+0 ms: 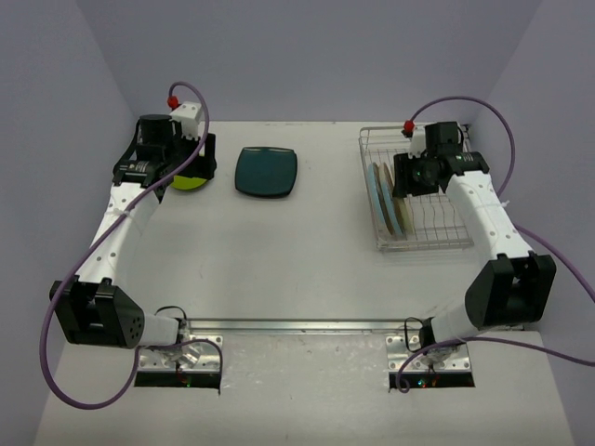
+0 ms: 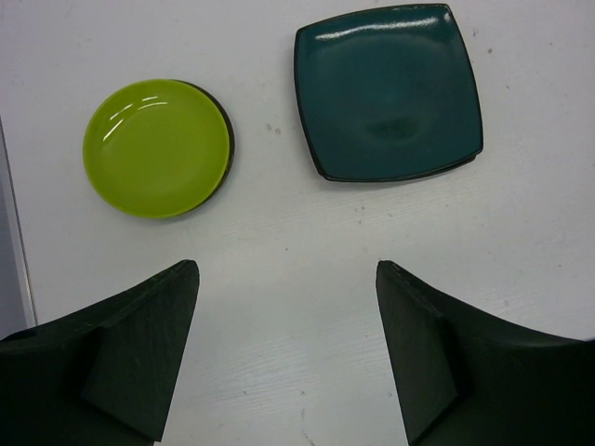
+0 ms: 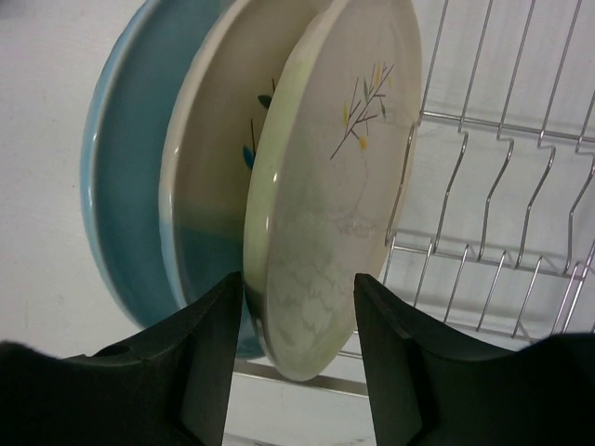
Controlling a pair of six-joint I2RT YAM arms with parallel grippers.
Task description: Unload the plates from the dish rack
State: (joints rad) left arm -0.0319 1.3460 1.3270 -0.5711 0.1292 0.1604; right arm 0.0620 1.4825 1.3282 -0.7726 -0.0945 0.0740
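On the far left the left gripper (image 2: 288,358) hangs over the table (image 1: 307,260), jaws wide apart and holding nothing. Just beyond it the lime plate (image 2: 156,149) lies flat, and to its right, a little apart, the teal plate (image 2: 389,91) lies flat too. Both are already out of the rack (image 1: 435,223).

The rack sits at the far right. Three plates stand on edge in its left end, close together: the blue plate (image 3: 121,204), the leaf plate (image 3: 209,186) and, rightmost, the sprig plate (image 3: 344,186). The right gripper (image 3: 293,358) straddles the rim of the sprig plate, one finger in the narrow gap beside the leaf plate, the other on the open side. Its jaws are half closed. I cannot tell whether they grip the rim.

The step in hand looks like taking the sprig plate. Next it calls for a firm pinch, then a straight lift clear of the wires.

The leaf plate crowds the inner finger and could be dragged along. The upright dividers to the right could catch a tilted rim.
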